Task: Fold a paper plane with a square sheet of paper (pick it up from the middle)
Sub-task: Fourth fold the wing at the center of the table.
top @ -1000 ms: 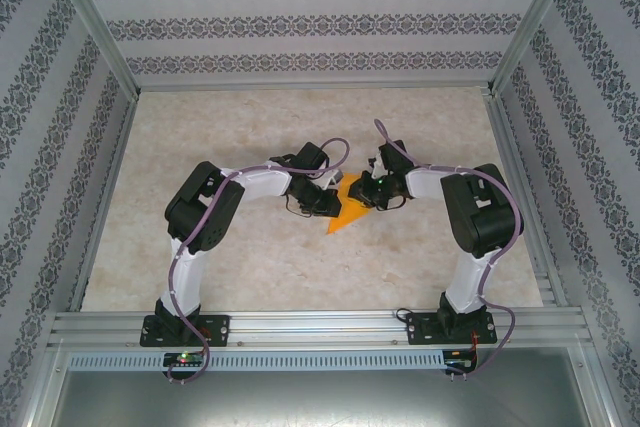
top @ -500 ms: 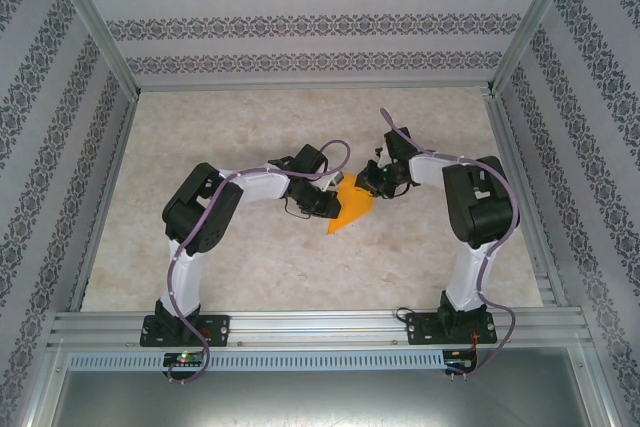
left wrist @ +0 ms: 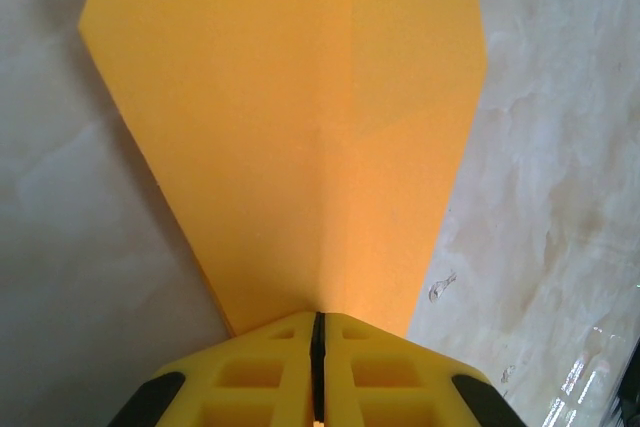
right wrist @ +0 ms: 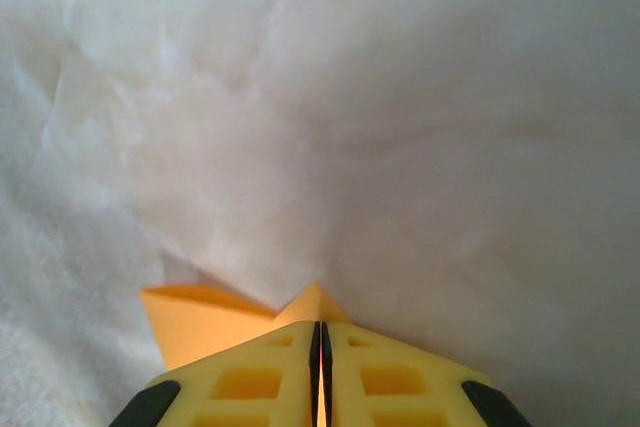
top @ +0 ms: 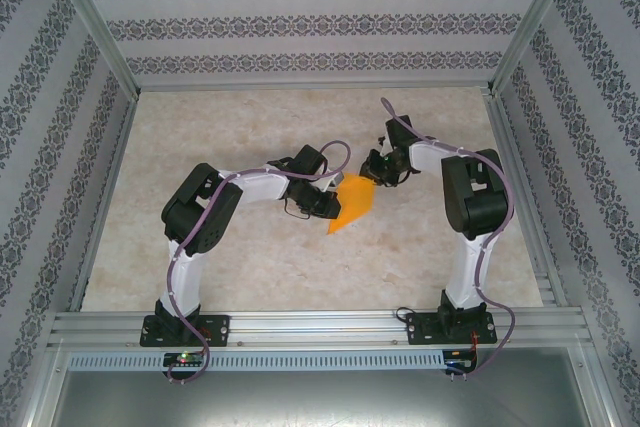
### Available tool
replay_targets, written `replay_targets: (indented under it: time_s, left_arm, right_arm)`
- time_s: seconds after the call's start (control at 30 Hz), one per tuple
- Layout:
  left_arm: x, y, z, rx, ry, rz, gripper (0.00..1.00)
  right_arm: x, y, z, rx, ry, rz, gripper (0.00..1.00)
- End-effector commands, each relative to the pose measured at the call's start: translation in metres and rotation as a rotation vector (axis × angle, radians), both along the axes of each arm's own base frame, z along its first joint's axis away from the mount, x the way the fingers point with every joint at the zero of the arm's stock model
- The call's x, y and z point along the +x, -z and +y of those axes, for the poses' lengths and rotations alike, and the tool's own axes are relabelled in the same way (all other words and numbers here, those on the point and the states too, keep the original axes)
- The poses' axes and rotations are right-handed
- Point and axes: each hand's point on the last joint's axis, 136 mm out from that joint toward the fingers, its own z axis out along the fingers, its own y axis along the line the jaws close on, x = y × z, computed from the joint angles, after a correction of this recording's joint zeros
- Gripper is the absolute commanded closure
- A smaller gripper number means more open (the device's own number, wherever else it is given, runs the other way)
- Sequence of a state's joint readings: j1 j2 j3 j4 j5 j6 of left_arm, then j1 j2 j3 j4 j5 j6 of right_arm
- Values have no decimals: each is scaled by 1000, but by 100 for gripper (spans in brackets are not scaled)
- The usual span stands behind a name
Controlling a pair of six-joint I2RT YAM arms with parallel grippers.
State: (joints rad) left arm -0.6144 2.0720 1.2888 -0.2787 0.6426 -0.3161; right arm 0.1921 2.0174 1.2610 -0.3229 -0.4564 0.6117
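The orange-yellow sheet of paper (top: 352, 205) is folded into a pointed shape with a centre crease, near the middle of the marble table. My left gripper (top: 333, 201) is shut on its narrow end; in the left wrist view the paper (left wrist: 300, 127) fans out wide ahead of the closed jaws (left wrist: 318, 315). My right gripper (top: 373, 175) is over the paper's far right edge. A small corner of the paper (right wrist: 318, 302) pokes past the right gripper (right wrist: 320, 324), and another flap of it (right wrist: 195, 319) shows to the left.
The marble table (top: 240, 127) is fenced by aluminium frame rails (top: 110, 177) and patterned walls on three sides. Both arm bases are bolted to the near rail (top: 320, 325). Purple cables (top: 400, 132) loop off both wrists.
The right gripper has moved toward the far side and swung its wrist, uncovering more of the paper's right part. The left arm and gripper have stayed put.
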Motion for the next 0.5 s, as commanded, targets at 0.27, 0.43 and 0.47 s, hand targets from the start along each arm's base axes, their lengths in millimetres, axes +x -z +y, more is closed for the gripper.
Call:
replay_targets:
  time_s: [0.27,0.43,0.47]
  left_arm:
    - [-52,72,61,319,1,189,89]
    - [-49,69,55,291,0,189,89]
    - [-47,67,53,285,-2,187,88]
  right_arm:
    - [24,-7,-38,-147,31,-55,87]
    - [17,-42,-34,-107,18,-120,87]
    - [13,-46,-30,-88,9,-122,87]
